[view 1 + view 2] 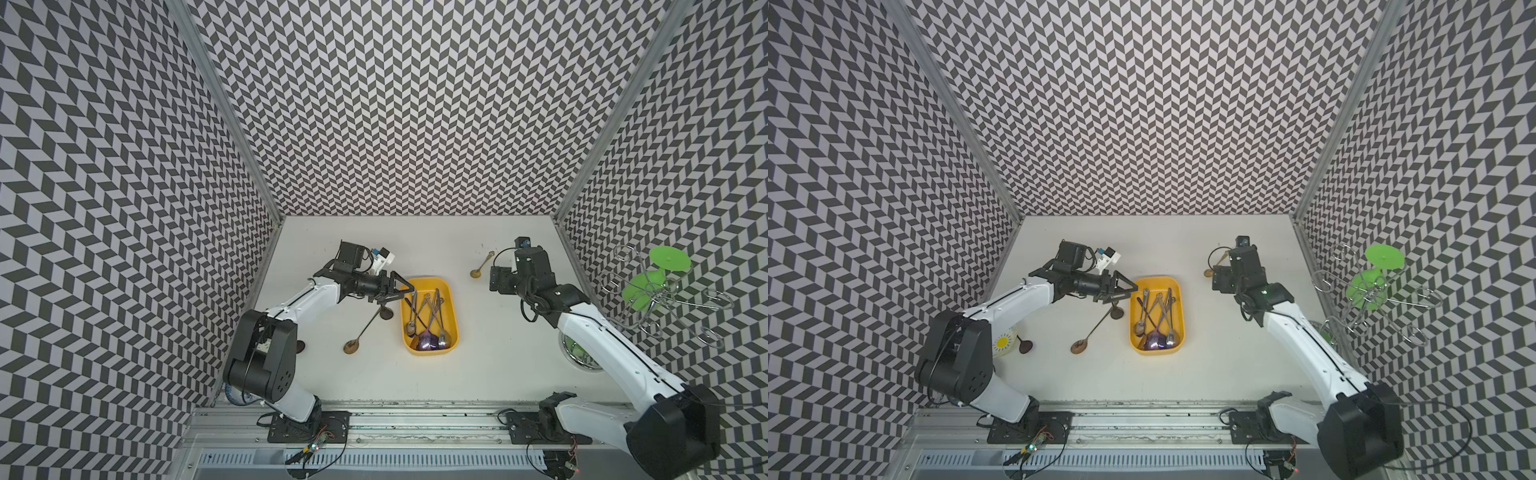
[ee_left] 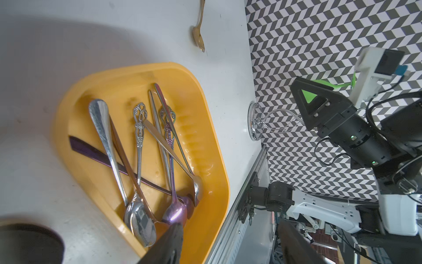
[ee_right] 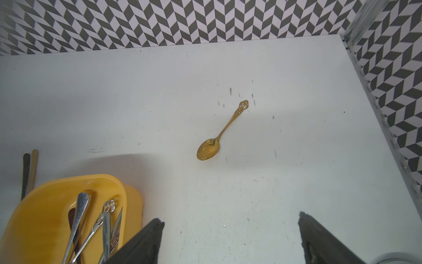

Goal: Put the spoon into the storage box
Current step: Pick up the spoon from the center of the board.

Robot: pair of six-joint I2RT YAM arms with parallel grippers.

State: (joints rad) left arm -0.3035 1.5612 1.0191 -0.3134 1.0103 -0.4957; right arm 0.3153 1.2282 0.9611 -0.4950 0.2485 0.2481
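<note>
We see the shallow, bright yellow plastic storage box (image 1: 454, 320) in the middle of the white tabletop (image 1: 490, 374), its long side running from far to near. Inside it lies a heap of metal spoons (image 1: 428, 320), bowls at the near end and handles fanning toward the far end. Among them are plain and ornate silver ones and a purple iridescent spoon (image 2: 174, 212). In the left wrist view, one dark handle rests against the box's side wall.

The left gripper (image 1: 407, 291) hangs over the far-left corner of the box, its jaws parted and nothing between them. No fingertip touches the handles below.

A small gold spoon with an ornate handle (image 3: 219, 134) lies flat on the table, to the right of the box and a little farther back. Its bowl points toward the near side, and it touches nothing else. The right gripper (image 3: 228, 240) hovers just beside it, jaws spread wide and empty.

Left of the box, two brown long-handled spoons (image 1: 351, 346) rest on the table. One has its bowl just beside the box, below the left gripper. Against the right wall stands a chrome wire rack with green discs (image 1: 660, 286).
</note>
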